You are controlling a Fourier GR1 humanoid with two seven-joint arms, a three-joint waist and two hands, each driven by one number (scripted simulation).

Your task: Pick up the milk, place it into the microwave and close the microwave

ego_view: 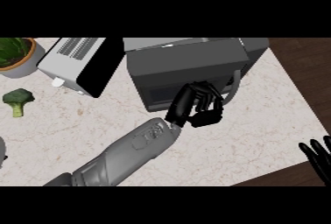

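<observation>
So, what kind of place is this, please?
Most likely a home kitchen: a microwave and a toaster stand on a pale stone counter, and a piece of broccoli lies nearby.

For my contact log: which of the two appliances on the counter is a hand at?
The dark grey microwave at centre: the left hand curls against its front. The paler toaster at left stands apart.

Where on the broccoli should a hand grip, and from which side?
Probably the pale stalk of the broccoli, from above: it lies flat on the counter, stalk pointing towards the robot, narrower than the bushy head.
</observation>
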